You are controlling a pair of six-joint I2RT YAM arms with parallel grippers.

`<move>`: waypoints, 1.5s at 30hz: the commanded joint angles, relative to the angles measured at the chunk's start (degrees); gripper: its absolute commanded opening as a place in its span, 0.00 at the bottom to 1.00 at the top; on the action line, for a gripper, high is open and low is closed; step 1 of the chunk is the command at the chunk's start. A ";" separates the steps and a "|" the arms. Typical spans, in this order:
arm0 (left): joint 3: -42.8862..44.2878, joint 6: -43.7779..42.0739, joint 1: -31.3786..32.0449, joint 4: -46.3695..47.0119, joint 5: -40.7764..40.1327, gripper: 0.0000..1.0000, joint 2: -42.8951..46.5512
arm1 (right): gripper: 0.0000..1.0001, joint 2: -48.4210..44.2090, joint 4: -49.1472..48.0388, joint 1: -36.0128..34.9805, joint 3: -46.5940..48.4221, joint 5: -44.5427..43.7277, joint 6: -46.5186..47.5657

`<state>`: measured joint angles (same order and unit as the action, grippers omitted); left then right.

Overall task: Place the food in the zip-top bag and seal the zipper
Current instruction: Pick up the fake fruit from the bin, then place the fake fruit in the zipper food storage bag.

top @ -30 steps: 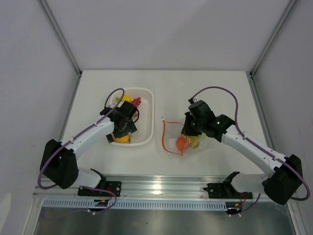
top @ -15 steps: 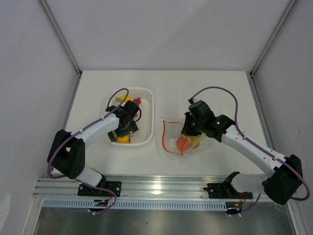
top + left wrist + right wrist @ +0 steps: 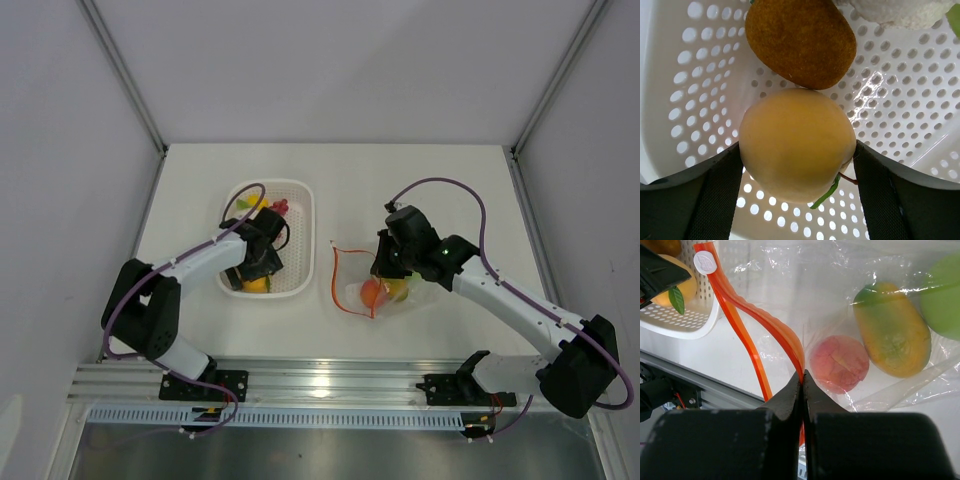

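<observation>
A yellow fruit (image 3: pixel 797 145) with a green leaf lies in the white perforated basket (image 3: pixel 302 205). My left gripper (image 3: pixel 797 150) straddles it, one finger pressed on each side. A brown fruit (image 3: pixel 800 42) and white cauliflower (image 3: pixel 900 12) lie just beyond. The clear zip-top bag (image 3: pixel 400 298) lies right of the basket, its mouth agape. Inside it are a red peach (image 3: pixel 840 362), a mango (image 3: pixel 892 335) and a green apple (image 3: pixel 945 295). My right gripper (image 3: pixel 802 375) is shut on the upper band of the orange-red zipper (image 3: pixel 750 310), holding it up.
The basket's near wall (image 3: pixel 690 325) stands close to the bag's mouth. A white slider tab (image 3: pixel 705 262) sits at the zipper's end. The aluminium rail (image 3: pixel 320 385) with both arm bases runs along the table's near edge.
My left gripper has dropped deeper into the basket's near end, and its jaws have narrowed onto the yellow fruit. The right arm and the bag have not moved.
</observation>
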<state>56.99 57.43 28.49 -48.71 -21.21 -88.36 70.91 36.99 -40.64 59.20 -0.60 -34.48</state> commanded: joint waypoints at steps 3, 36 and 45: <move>-1.62 -0.04 -0.45 2.48 0.91 0.74 -0.24 | 0.00 -1.13 -1.40 -0.23 -0.14 -0.10 0.11; -9.18 -16.65 6.73 37.88 42.92 0.00 32.11 | 0.00 -0.51 -0.17 -0.23 3.64 1.73 -0.23; -9.45 -8.92 11.32 51.26 51.09 0.01 18.51 | 0.00 -2.09 -0.43 -0.40 3.91 4.47 -1.12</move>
<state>47.03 45.43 39.03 -5.67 24.80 -66.04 70.89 37.17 -40.66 60.66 2.61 -34.98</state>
